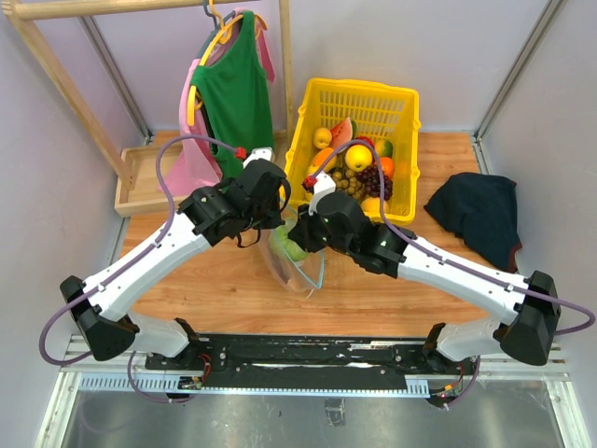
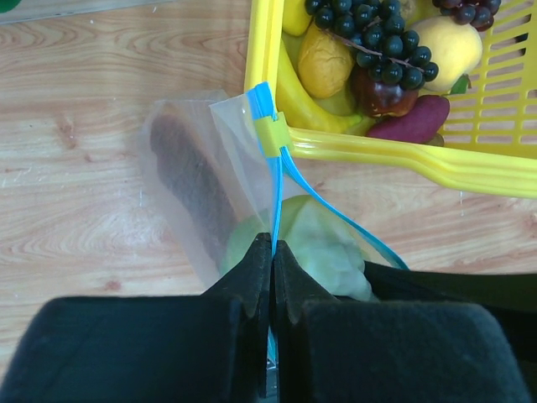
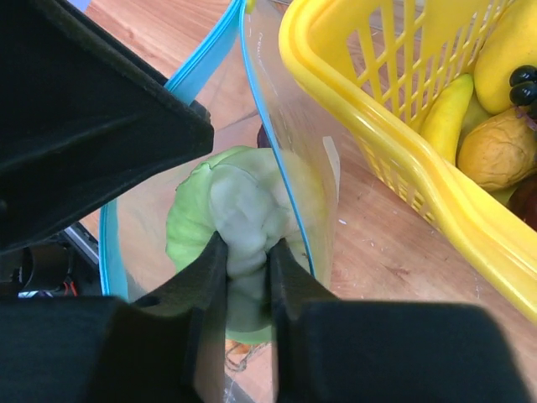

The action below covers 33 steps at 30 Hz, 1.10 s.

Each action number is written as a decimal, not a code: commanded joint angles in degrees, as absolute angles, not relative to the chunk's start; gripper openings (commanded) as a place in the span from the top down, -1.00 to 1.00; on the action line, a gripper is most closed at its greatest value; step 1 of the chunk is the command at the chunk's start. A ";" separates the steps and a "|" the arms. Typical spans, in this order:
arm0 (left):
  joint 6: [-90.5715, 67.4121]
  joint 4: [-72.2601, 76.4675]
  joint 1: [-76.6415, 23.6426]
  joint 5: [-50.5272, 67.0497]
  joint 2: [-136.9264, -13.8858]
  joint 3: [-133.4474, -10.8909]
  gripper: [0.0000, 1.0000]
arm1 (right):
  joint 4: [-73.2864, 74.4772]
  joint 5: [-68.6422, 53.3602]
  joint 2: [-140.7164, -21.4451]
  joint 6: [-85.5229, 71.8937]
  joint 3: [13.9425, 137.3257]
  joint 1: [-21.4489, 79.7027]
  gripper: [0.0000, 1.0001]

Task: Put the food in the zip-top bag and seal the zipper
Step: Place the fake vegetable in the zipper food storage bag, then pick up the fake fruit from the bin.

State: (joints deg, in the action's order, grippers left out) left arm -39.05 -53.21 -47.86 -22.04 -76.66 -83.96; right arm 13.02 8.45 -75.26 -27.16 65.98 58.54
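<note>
The wooden bench (image 1: 224,289) is lying bare to the left of the clear bag (image 1: 300,269), while the yellow basket (image 1: 300,131) is crowding it from behind, and the bag's corner is touching the basket rim. The left pincer (image 2: 272,248) is pinching the blue zipper (image 2: 277,189) with its jaws fully closed. The right pincer (image 3: 247,248) is gripping the green cabbage (image 3: 243,189) inside the bag mouth, jaws narrowly apart. Only the left wrist view is showing a brown slice (image 2: 189,172) in the bag and a yellow tab (image 2: 273,133) on the zipper.
</note>
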 commanded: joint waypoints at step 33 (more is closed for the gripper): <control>-39.51 -50.89 -48.34 -25.02 -70.64 -79.64 0.99 | 25.54 13.55 -66.82 -24.59 63.91 59.68 -0.25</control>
State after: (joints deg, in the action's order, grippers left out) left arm -39.05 -52.40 -47.88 -23.42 -72.93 -79.88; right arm 22.35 12.21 -65.67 -23.05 65.54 58.54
